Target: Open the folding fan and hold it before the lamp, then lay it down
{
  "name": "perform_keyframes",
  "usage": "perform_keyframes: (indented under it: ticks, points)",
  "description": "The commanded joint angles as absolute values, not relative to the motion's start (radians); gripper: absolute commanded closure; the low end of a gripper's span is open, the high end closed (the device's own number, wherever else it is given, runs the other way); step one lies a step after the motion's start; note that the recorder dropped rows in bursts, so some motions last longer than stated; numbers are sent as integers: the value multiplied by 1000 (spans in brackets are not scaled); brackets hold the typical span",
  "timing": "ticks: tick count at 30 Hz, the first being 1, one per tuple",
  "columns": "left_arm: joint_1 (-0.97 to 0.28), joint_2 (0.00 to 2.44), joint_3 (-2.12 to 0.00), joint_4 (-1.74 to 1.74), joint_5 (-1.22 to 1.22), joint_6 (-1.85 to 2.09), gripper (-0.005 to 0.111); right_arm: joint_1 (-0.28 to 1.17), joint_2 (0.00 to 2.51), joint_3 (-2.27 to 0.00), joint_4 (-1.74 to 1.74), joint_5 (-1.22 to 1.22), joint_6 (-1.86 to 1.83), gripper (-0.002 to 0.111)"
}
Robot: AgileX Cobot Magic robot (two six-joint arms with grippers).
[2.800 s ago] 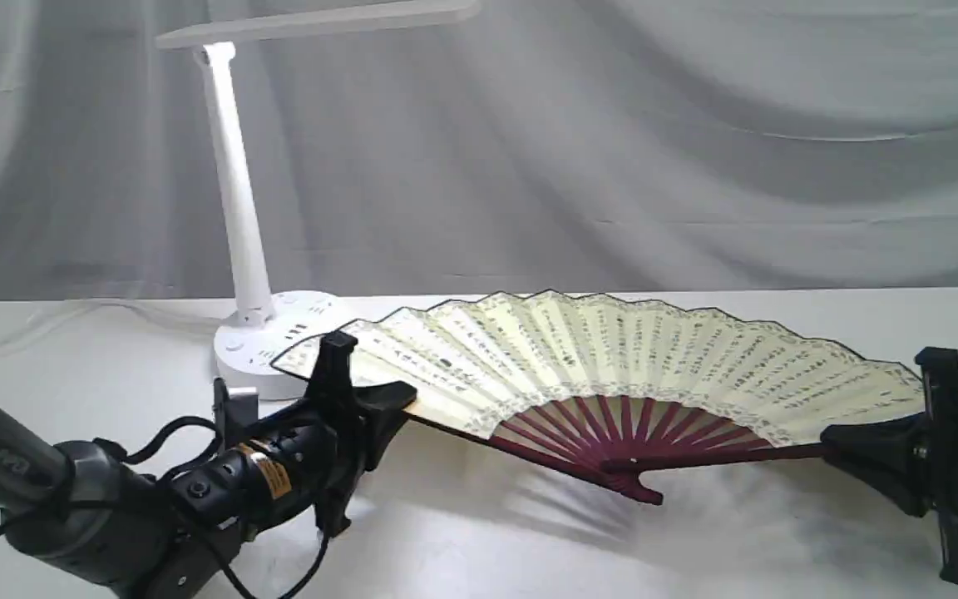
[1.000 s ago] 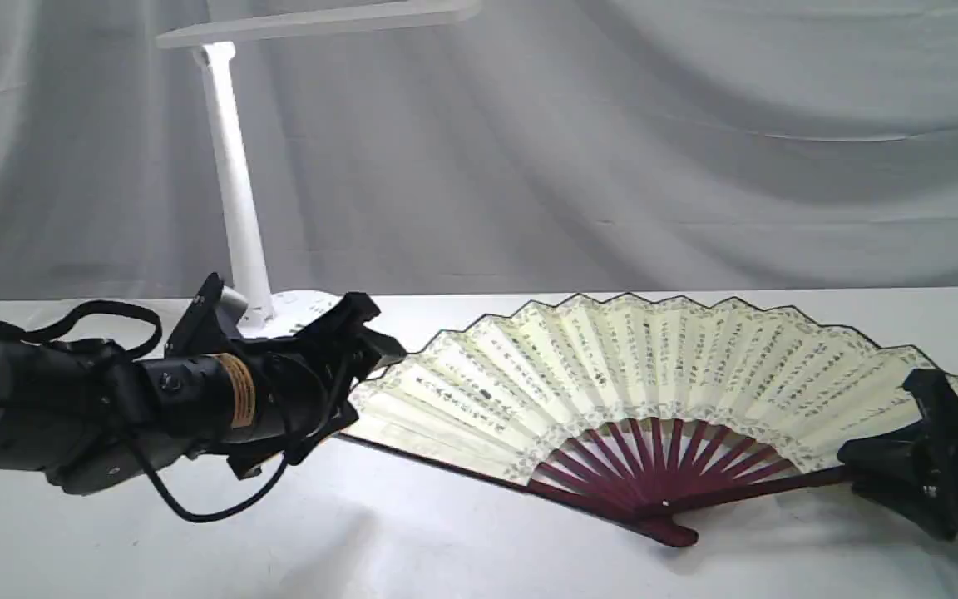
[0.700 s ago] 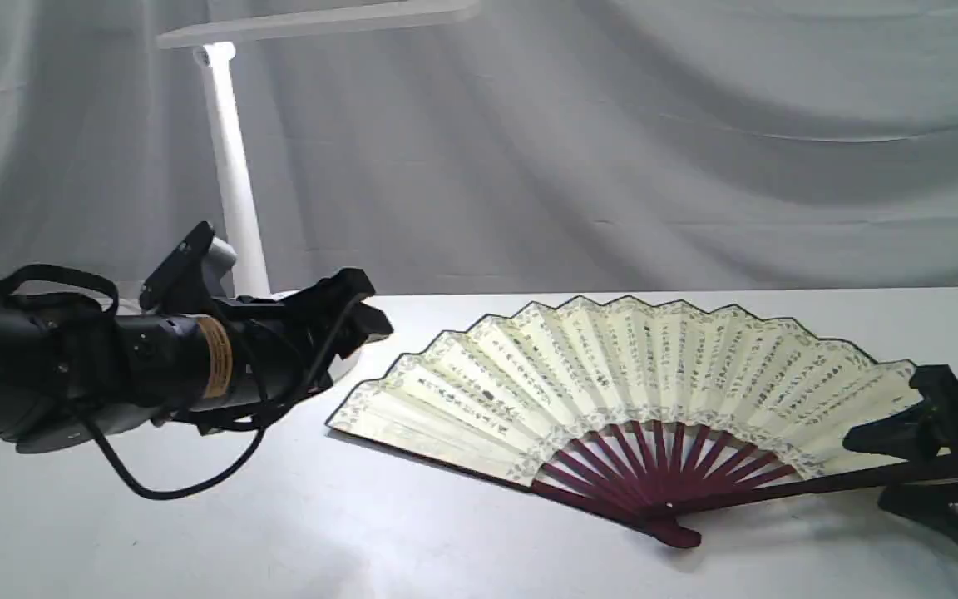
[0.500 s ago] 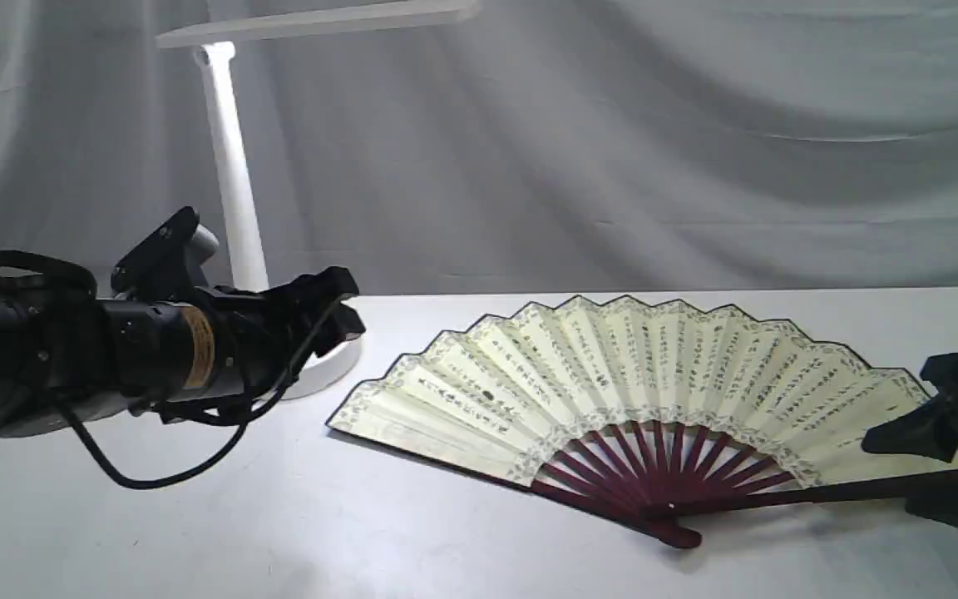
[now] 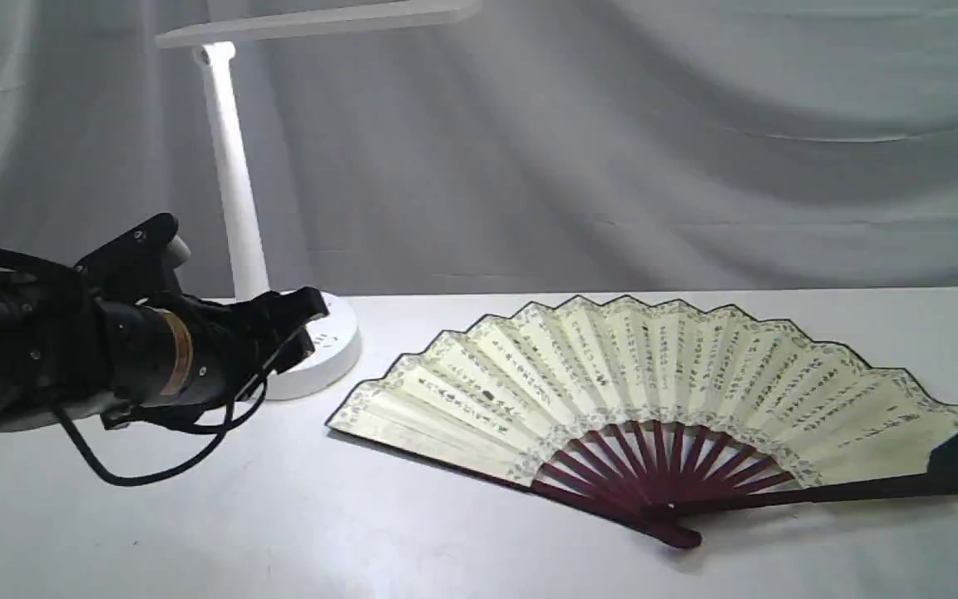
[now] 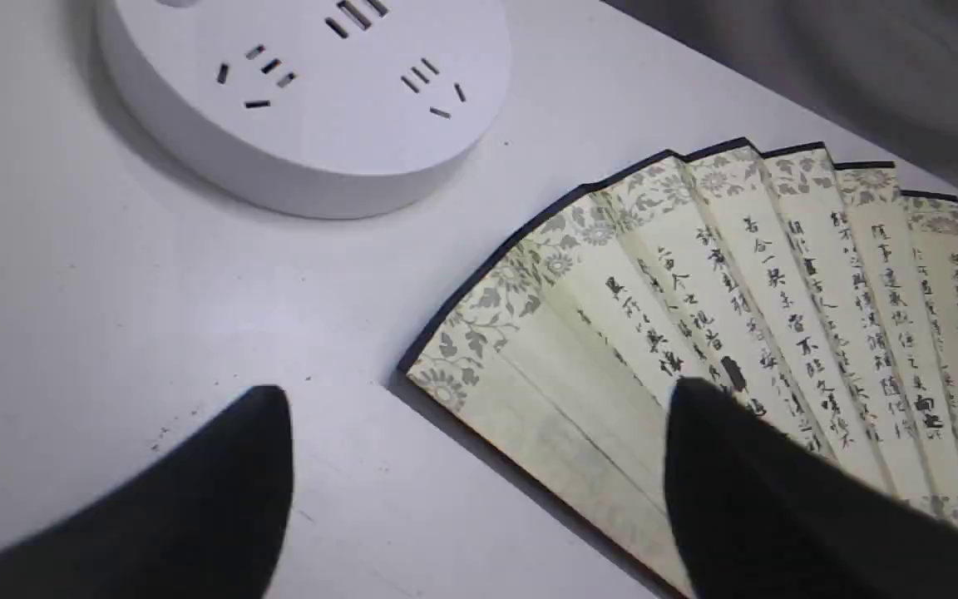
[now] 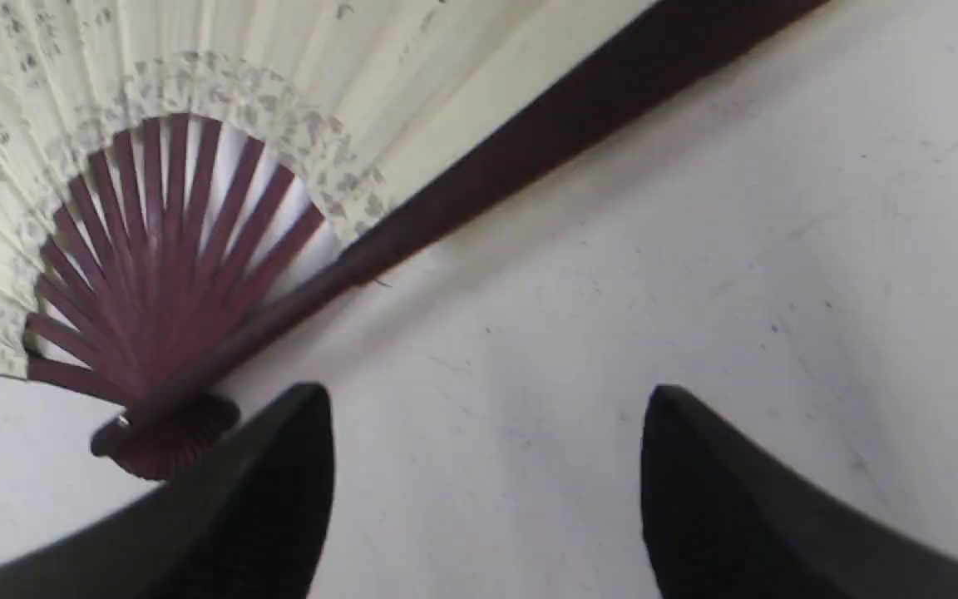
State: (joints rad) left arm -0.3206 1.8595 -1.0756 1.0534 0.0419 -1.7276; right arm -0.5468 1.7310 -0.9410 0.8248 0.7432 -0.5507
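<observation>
White tabletop [image 5: 446, 549] bears the folding fan [image 5: 654, 374], spread flat beside the lamp [image 5: 234, 191], its span running away from the lamp. The left gripper [image 5: 311, 323] hovers before the lamp's base, clear of the near guard, and the right gripper [image 7: 487, 391] sits just off the far guard. Both jaws gape wide, empty. Cream pleats, black calligraphy, maroon ribs.

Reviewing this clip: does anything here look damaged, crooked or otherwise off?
Nothing stands out. The folding fan lies fully spread and flat on the table, its leaf untorn where visible. The lamp stands upright beside it, not touching it. The left claw and right claw are both open, holding nothing.
</observation>
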Motion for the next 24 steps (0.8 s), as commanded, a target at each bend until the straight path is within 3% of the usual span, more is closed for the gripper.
perform_keyframes:
  ticks: [1,8,15,24]
  points:
    - [-319,1848,-1076,1074,21,-1711,56,-548,1694,-945,739,801,-533,53]
    - [-319,1824,-1076,1272,-87,-1684,107,-491,1680,-970,686,812,-545,55]
    - [-319,1758,-1076,1320,161,-1612,107,-348,1680,-1026,533,812,-522,65]
    - [-319,1671,-1076,1262,579,-1249,107,-269,1680,-1026,444,755,-512,65]
